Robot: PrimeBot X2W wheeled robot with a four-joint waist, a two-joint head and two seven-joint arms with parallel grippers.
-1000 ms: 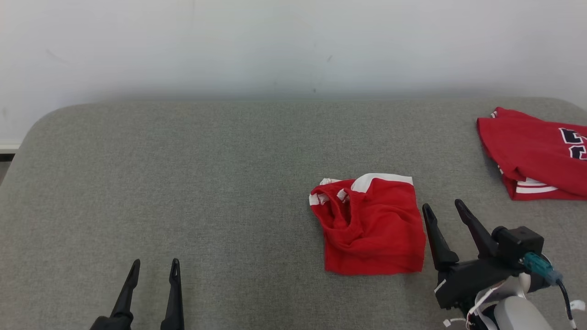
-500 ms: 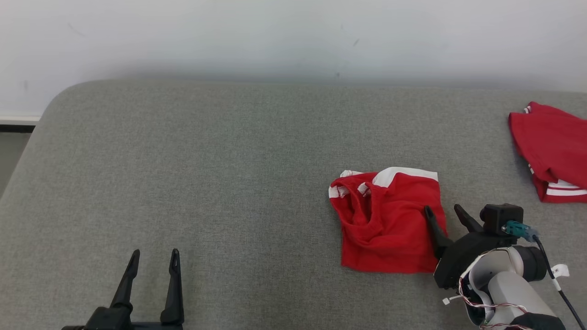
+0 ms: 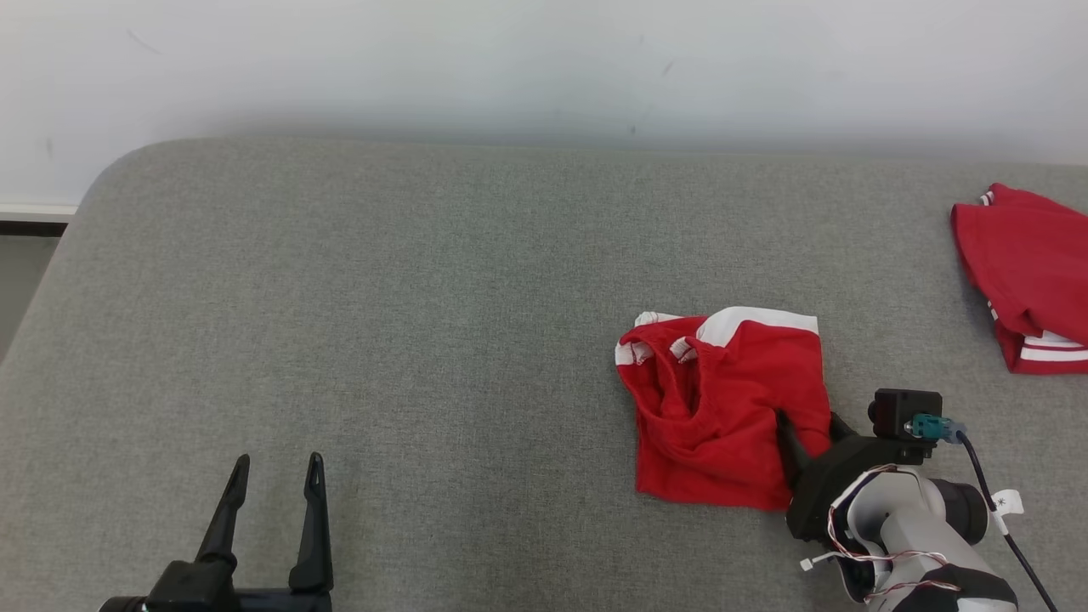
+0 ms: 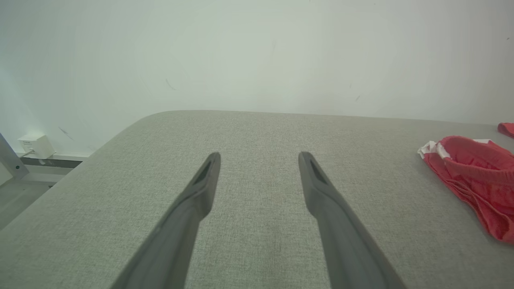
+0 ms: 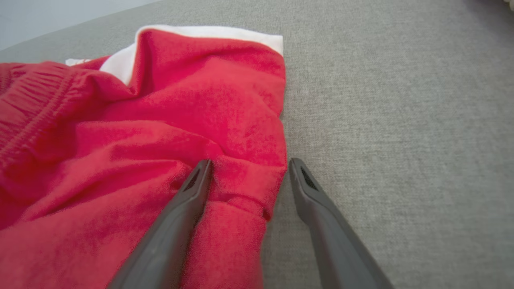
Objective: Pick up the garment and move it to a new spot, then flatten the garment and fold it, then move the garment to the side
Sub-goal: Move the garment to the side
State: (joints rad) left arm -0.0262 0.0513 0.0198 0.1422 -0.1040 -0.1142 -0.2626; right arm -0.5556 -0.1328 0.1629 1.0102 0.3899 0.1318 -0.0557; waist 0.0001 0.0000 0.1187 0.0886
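Observation:
The garment [image 3: 722, 408] is red with white trim and lies crumpled on the grey padded surface [image 3: 425, 297], right of centre. My right gripper [image 3: 807, 421] is open and low at the garment's right edge. In the right wrist view its left finger [image 5: 188, 200] rests on the red cloth [image 5: 160, 120] and its right finger [image 5: 313, 200] is over bare surface, so a fold of the edge lies between them [image 5: 249, 164]. My left gripper [image 3: 279, 463] stands open at the lower left, far from the garment [image 4: 478, 176], with nothing between its fingers [image 4: 259, 154].
A second red garment [image 3: 1028, 272] with white stripes lies at the far right edge of the surface. A pale wall [image 3: 544, 68] stands behind. The surface's rounded left corner [image 3: 110, 178] drops off to the floor, where a white box [image 4: 36, 145] sits by the wall.
The head camera has shifted a little. My right gripper has come down and left, from beside the garment to straddling its right edge. The left gripper has stayed put.

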